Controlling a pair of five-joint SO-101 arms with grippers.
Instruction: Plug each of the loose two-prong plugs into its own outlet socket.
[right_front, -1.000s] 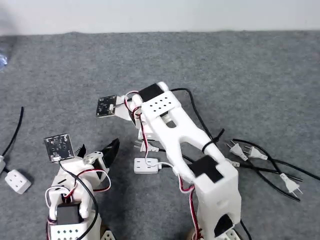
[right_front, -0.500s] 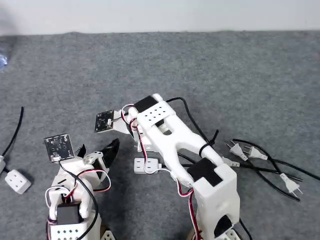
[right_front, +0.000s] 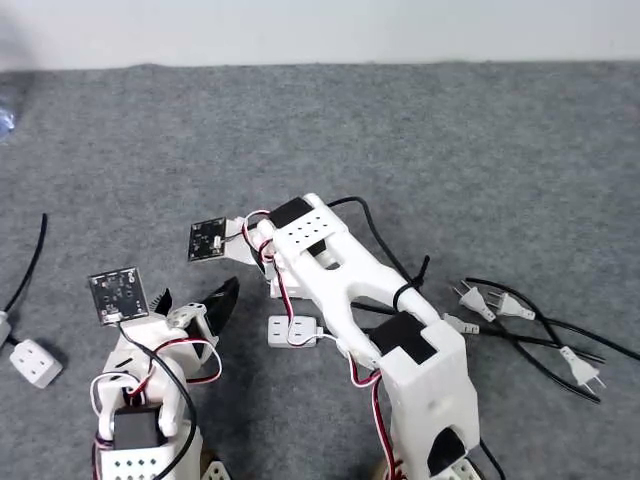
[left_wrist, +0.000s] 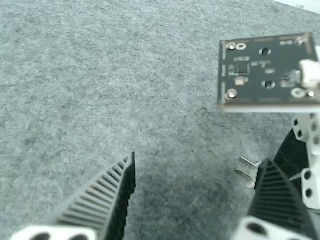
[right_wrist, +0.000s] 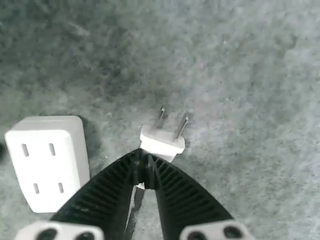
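The left gripper (left_wrist: 197, 165) hung nearest the arms' bases, its black ribbed jaws spread wide over the grey carpeted table (right_front: 480, 150) and holding nothing. Well apart at the table's left edge sat a white cube outlet (right_front: 35, 362). Just to the right of the left gripper, a white rectangular outlet block (right_wrist: 47, 160) lay flat, sockets up. Beside it, the right gripper (right_wrist: 145, 162) was shut tight just above the rear of a white two-prong plug (right_wrist: 162, 140), whose prongs pointed away from the jaws. Off to the right, more white plugs on black cords (right_front: 480, 300) lay loose.
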